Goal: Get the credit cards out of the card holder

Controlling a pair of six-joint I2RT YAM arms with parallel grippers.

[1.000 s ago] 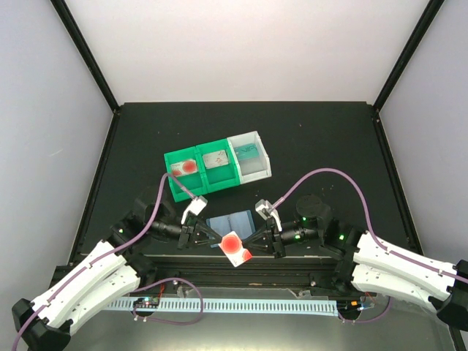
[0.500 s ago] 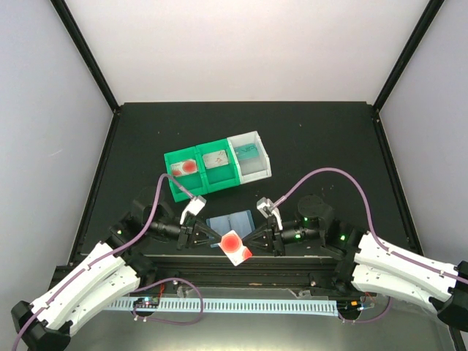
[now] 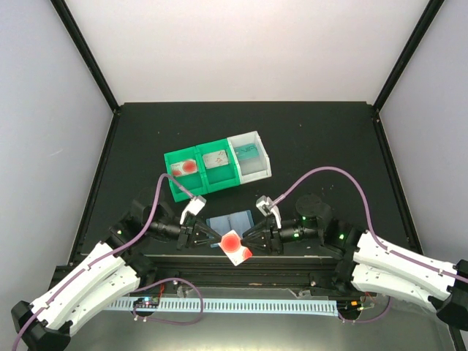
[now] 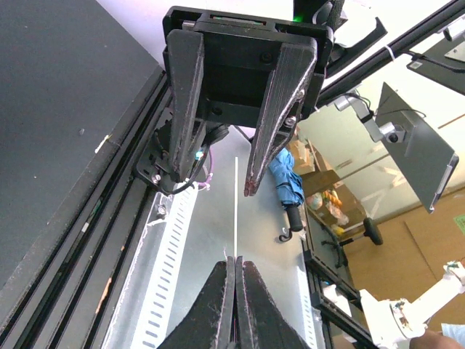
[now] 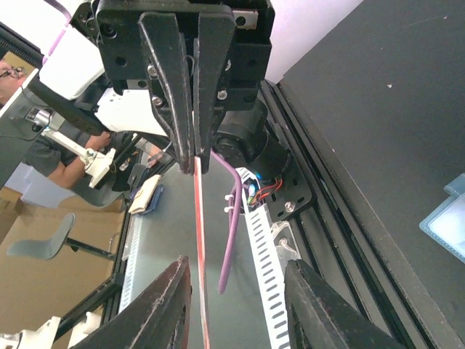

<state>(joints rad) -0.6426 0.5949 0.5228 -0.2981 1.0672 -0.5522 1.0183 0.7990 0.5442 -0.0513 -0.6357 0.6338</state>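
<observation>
My left gripper is shut on a whitish credit card with a red spot and holds it above the table's near edge. In the left wrist view my left gripper pinches the card, seen edge-on as a thin line. My right gripper is open facing it. In the right wrist view the card's edge runs between the spread fingers of my right gripper, nearer the left one and apart from both. The light-blue card holder lies flat just behind both grippers. A teal card lies in the white bin.
A green two-compartment bin and a white bin stand side by side behind the holder; the green bin holds a red-spotted card and a whitish one. A corner of the holder shows in the right wrist view.
My right gripper has moved left, closing in on the card held by my left gripper. The left gripper and card have stayed in place.
</observation>
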